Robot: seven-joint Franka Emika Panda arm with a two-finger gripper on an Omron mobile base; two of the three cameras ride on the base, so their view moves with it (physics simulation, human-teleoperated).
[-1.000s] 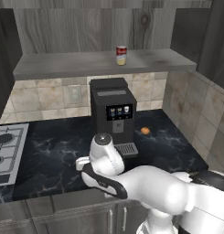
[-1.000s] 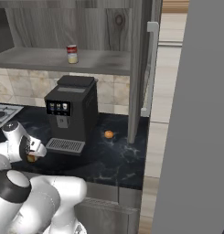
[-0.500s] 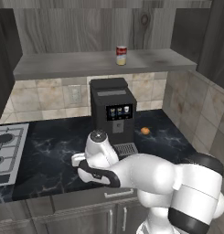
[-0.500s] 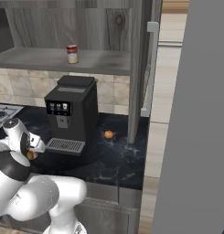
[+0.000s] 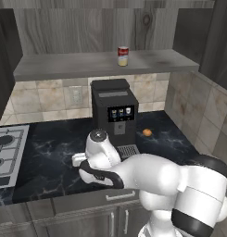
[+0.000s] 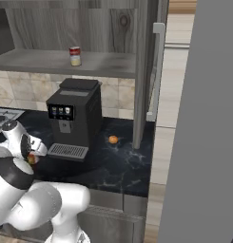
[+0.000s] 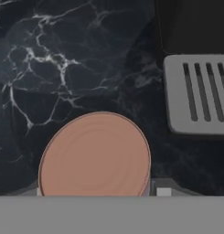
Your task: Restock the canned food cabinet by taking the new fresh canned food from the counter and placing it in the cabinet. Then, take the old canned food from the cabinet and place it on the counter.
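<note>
**Hand low, holding the fresh can beside the coffee machine**

The new fresh canned food is held in the gripper just in front of and beside the coffee machine, near its drip tray. The hand view looks straight down on its pale lid, which suits a top-down hold. The gripper sits low on the can, where a bit of orange shows, with the fingers clamped on it. The old canned food stands on the cabinet shelf above the machine. A small orange thing lies beyond the tray.
</note>
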